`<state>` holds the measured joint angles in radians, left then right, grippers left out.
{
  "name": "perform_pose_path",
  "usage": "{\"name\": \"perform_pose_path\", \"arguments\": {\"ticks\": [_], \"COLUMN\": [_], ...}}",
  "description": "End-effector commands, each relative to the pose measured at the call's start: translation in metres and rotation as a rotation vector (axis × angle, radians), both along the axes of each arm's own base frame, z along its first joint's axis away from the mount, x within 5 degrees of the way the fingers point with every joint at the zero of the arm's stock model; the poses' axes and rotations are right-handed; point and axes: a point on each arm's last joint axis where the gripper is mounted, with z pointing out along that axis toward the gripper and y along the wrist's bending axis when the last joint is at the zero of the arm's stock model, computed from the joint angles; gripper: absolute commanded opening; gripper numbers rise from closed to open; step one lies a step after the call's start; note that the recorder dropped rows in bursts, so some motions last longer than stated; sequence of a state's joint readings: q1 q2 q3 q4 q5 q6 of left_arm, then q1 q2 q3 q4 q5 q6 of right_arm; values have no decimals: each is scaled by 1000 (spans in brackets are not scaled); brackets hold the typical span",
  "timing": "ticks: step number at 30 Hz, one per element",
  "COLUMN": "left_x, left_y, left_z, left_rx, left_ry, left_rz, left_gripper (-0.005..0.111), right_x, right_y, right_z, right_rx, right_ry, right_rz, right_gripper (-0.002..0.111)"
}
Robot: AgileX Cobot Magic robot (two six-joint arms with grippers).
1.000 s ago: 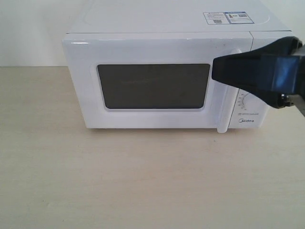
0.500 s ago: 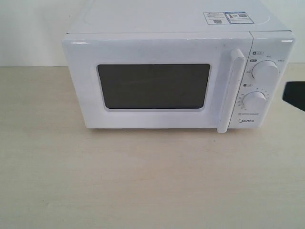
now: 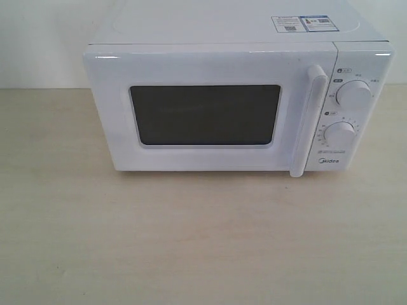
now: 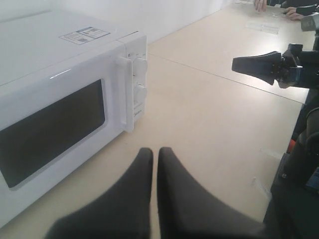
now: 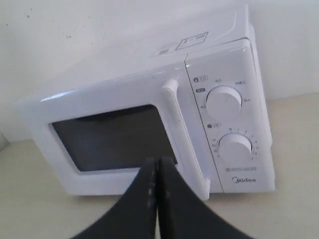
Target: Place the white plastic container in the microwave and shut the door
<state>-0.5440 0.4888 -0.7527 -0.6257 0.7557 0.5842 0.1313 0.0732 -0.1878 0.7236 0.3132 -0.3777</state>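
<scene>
Opposite microwave (image 3: 216, 28), door (image 3: 203, 63) closed: right gripper (image 5: 157, 162) held level above table (image 3: 191, 241), fingers (image 5: 172, 196) pressed together; left gripper (image 4: 154, 152) likewise together.

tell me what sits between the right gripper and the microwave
Nothing: in the left wrist view only bare tabletop lies between the right gripper and the microwave.

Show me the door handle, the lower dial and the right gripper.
door handle (image 3: 306, 121), exterior view, middle of the bar.
lower dial (image 3: 339, 135), exterior view, knob centre.
right gripper (image 5: 157, 164), right wrist view, between shut fingertips.
</scene>
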Motion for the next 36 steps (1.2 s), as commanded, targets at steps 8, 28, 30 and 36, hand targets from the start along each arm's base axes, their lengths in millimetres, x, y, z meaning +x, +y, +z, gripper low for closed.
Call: {"name": "perform_pose_path", "arguments": {"ticks": [8,28,30,36], "left_x": [-1,-1,-1,-1], "left_y": [0,0,0,0], "left_z": [0,0,0,0], "left_rx": [-16,-16,-16,-16], "left_ry": [14,14,14,14], "left_rz": [-6,-6,-6,-6], "left_gripper": [4,4,4,4], "right_x": [-4,7,7,6], "right_y": [-6,-17,-17,-18], "right_z": [-7,-47,-48,-60], "right_rx": [-91,-145,-154,-262], "right_ry": [-91,-46,-44,72], "right_rz": [-65,-194,-195,-185], "right_gripper": [0,0,0,0]}}
